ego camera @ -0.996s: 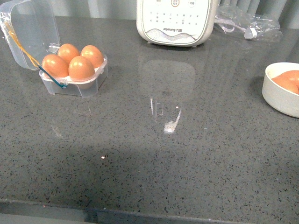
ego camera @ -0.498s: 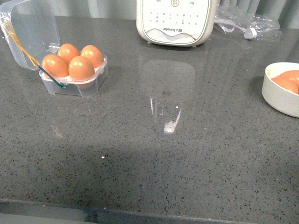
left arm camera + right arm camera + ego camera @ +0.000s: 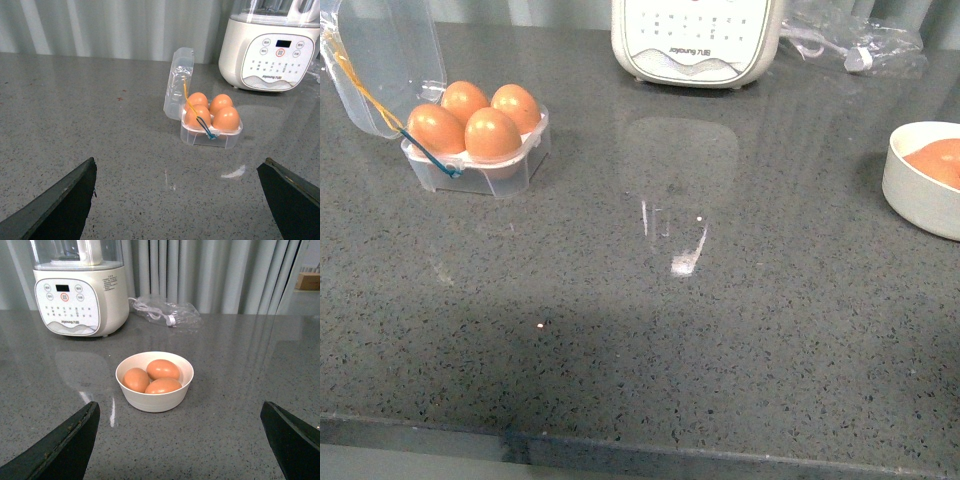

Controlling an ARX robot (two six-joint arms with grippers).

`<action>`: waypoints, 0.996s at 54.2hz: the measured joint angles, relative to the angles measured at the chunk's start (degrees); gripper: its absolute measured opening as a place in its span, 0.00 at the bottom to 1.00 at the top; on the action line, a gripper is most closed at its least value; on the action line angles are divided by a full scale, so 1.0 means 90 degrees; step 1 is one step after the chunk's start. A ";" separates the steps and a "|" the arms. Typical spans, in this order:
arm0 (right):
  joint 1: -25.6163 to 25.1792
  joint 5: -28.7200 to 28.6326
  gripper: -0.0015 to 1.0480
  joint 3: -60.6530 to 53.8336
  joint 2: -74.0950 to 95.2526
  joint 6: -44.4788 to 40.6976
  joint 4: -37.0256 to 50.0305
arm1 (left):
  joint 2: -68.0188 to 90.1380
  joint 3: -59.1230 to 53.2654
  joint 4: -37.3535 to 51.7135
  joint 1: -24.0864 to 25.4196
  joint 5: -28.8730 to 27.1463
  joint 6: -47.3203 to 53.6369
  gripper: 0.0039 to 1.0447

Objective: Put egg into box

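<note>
The clear plastic box (image 3: 510,170) stands at the far left of the counter with its domed lid (image 3: 390,55) tilted open. Brown eggs (image 3: 492,132) fill all its cells. It also shows in the left wrist view (image 3: 187,137), well ahead of my open, empty left gripper (image 3: 180,200). My open, empty right gripper (image 3: 185,440) hangs short of a white bowl (image 3: 165,401) that holds three more brown eggs (image 3: 162,369). Neither gripper shows in the front view.
A white blender base (image 3: 695,40) stands at the back centre. A crumpled clear plastic bag (image 3: 850,45) lies at the back right. The white bowl (image 3: 910,190) sits at the right edge of the grey speckled counter (image 3: 670,330).
The front view has shifted slightly, so everything sits a little higher in the frame. The box, the eggs and the bowl have not moved on the counter.
</note>
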 joint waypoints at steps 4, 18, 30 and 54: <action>0.0000 0.0000 0.93 0.0000 0.0000 0.0000 0.0000 | 0.0000 0.0000 0.0000 0.0000 0.0000 0.0000 0.94; 0.0000 0.0002 0.93 0.0000 0.0000 0.0000 0.0000 | 0.0000 0.0000 0.0000 0.0000 0.0000 0.0000 0.94; 0.0000 0.0002 0.93 0.0000 0.0000 0.0000 0.0000 | 0.0942 0.0607 -0.1579 -0.0430 -0.1336 0.0299 0.94; 0.0000 0.0002 0.93 0.0000 -0.0002 0.0005 -0.0002 | 0.3594 0.1530 0.0172 0.0131 -0.0979 0.0811 0.94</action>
